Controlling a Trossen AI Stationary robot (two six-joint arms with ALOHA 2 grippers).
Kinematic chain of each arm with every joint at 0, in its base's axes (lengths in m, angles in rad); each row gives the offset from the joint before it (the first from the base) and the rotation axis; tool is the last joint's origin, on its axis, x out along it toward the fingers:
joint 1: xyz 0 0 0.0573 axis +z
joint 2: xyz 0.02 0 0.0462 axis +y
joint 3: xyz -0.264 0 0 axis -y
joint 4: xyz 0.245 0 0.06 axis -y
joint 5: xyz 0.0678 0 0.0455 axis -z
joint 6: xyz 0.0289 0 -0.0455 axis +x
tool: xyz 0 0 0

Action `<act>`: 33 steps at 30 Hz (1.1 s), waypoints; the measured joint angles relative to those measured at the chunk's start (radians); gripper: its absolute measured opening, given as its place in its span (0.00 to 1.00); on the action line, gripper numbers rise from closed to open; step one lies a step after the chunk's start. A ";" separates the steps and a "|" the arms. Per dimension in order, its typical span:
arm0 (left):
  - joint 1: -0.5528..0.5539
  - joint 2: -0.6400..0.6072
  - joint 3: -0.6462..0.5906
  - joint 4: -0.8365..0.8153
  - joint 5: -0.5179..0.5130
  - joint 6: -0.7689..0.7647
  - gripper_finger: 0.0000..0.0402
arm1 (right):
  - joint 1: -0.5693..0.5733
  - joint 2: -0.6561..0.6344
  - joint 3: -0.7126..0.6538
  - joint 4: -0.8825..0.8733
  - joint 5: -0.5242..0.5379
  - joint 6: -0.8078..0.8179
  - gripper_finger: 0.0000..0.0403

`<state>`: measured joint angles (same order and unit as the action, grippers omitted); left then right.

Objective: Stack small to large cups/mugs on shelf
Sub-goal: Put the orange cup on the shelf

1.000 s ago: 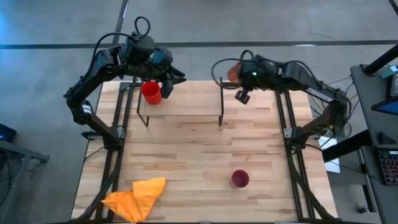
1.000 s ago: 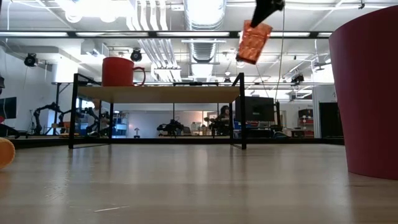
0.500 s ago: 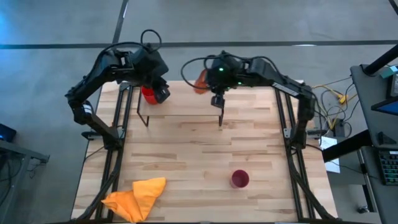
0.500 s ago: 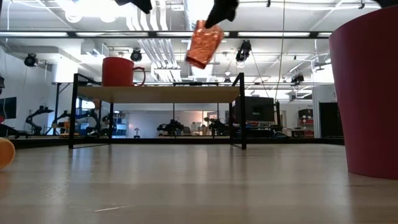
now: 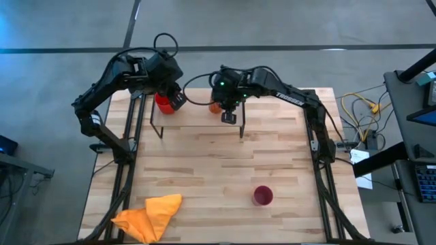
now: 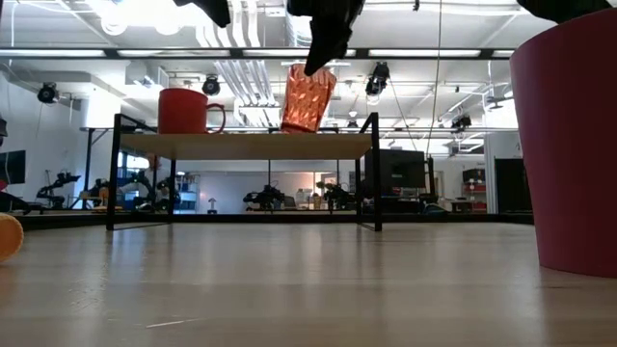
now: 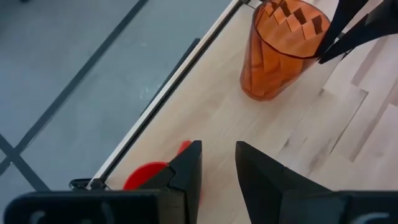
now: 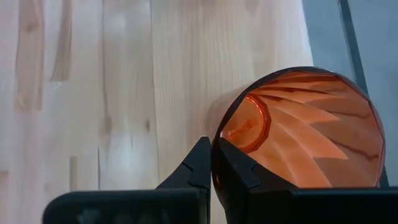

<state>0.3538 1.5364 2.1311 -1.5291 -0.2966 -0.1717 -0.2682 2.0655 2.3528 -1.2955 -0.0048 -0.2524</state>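
The red mug (image 5: 162, 102) stands on the shelf's wooden top board (image 6: 241, 145) near its left end, and also shows in the low view (image 6: 183, 111). My right gripper (image 8: 213, 148) is shut on the orange patterned cup (image 6: 307, 99) over the shelf's right half. My left gripper (image 7: 217, 158) is open and empty just above the red mug (image 7: 146, 180). The magenta tumbler (image 5: 263, 196) stands on the tabletop near the front right. My right gripper pinches the orange cup's rim (image 8: 217, 134), one finger inside the cup and one outside its wall. The fingers (image 6: 320, 58) come from above, pointing down. The cup hangs mouth up, slightly tilted. Its base (image 6: 301, 128) is at the shelf board; whether it touches, I cannot tell.
An orange cloth (image 5: 150, 214) lies crumpled at the table's near left corner. The shelf's black legs (image 5: 242, 129) stand on the far half of the table. Bare board lies between the mug and the cup (image 5: 194, 109).
My right gripper has carried the orange cup toward the table's left, from beyond the shelf's right end to over its right half, and down to the board. The cup has turned from strongly tilted to nearly upright. My left gripper drew in over the red mug, then kept still.
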 joint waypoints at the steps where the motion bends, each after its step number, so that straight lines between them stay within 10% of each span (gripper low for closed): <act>1: 0.000 0.000 0.000 0.000 0.000 0.003 0.21 | 0.002 0.000 0.000 0.007 0.000 -0.004 0.02; 33: 0.000 0.000 0.000 0.001 0.004 -0.003 0.21 | -0.005 0.040 -0.005 0.031 -0.021 0.044 0.05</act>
<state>0.3538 1.5367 2.1306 -1.5280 -0.2928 -0.1749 -0.2733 2.1055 2.3478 -1.2643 -0.0260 -0.2080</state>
